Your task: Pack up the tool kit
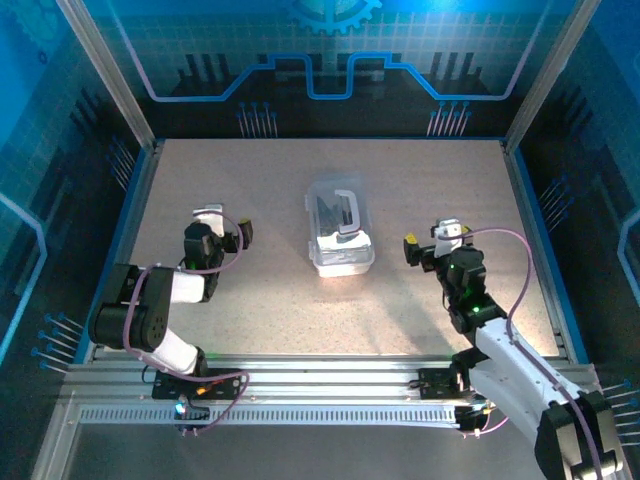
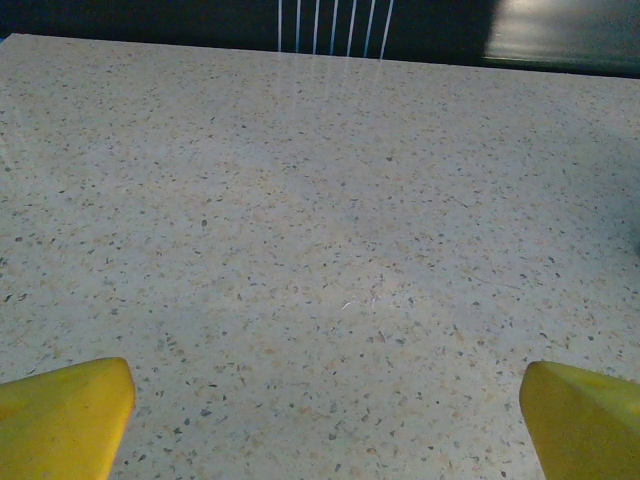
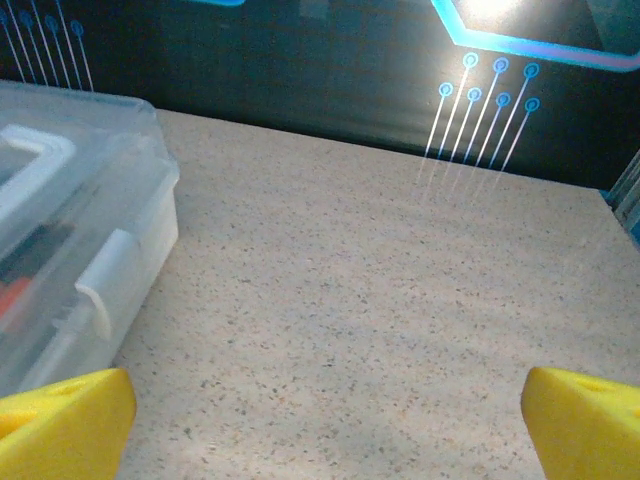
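Note:
The tool kit (image 1: 340,232) is a clear plastic case with a white handle on its lid, lying in the middle of the table. Dark tools show dimly through its lid. In the right wrist view the tool kit (image 3: 75,225) sits at the left edge, with a dark shape and a bit of orange-red showing through its wall. My left gripper (image 1: 228,224) hovers left of the case, open, with bare table between its yellow fingertips (image 2: 70,412). My right gripper (image 1: 428,238) is right of the case, also open and empty, its fingertips (image 3: 585,420) spread wide.
The speckled table (image 1: 260,310) has a raised blue rim (image 1: 530,230) along its sides. A dark printed wall (image 1: 330,90) stands at the back. Metal rails (image 1: 320,375) carry the arm bases at the near edge.

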